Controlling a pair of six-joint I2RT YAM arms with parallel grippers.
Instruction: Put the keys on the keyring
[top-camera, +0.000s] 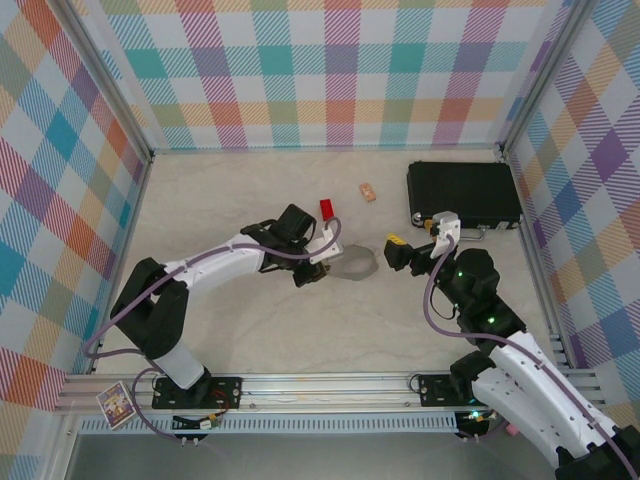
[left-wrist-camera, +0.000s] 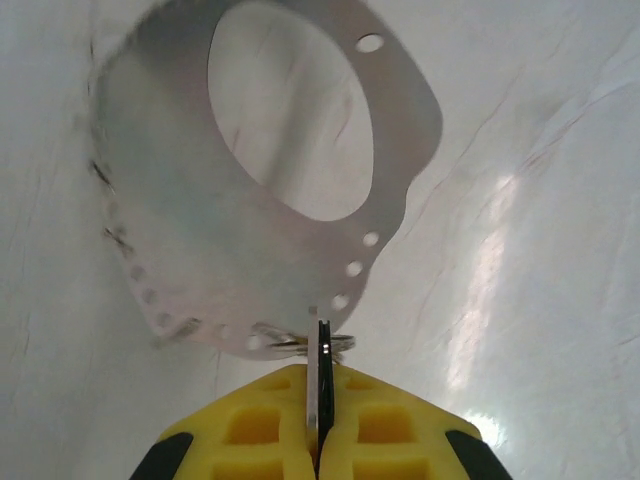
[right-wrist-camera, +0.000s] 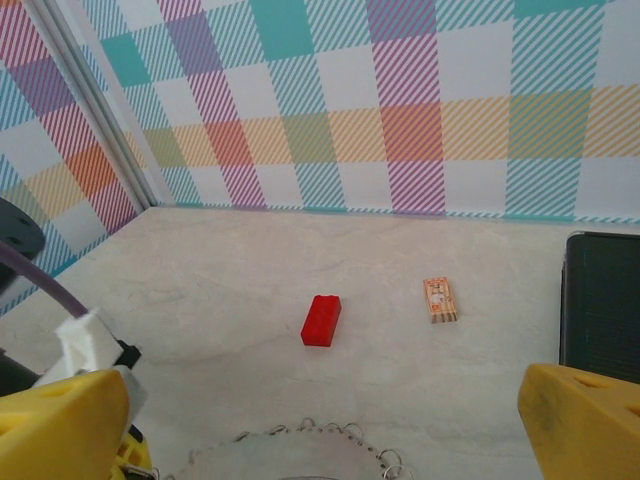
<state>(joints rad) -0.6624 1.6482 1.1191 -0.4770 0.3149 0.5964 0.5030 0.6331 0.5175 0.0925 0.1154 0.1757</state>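
Here my left gripper (left-wrist-camera: 320, 405) pinches the edge of the grey ring (left-wrist-camera: 200, 250), on the near side of the red block (top-camera: 326, 209); my right gripper (top-camera: 393, 252) hangs spread wide just beside the ring.

A tan block (top-camera: 369, 191) lies between a red block (top-camera: 326, 209) and a black case (top-camera: 463, 193).

There are a grey ring (left-wrist-camera: 170, 220), a red block (right-wrist-camera: 321, 320), a tan block (right-wrist-camera: 440, 299), a black case (top-camera: 463, 193) and pastel plaid walls (top-camera: 330, 70).
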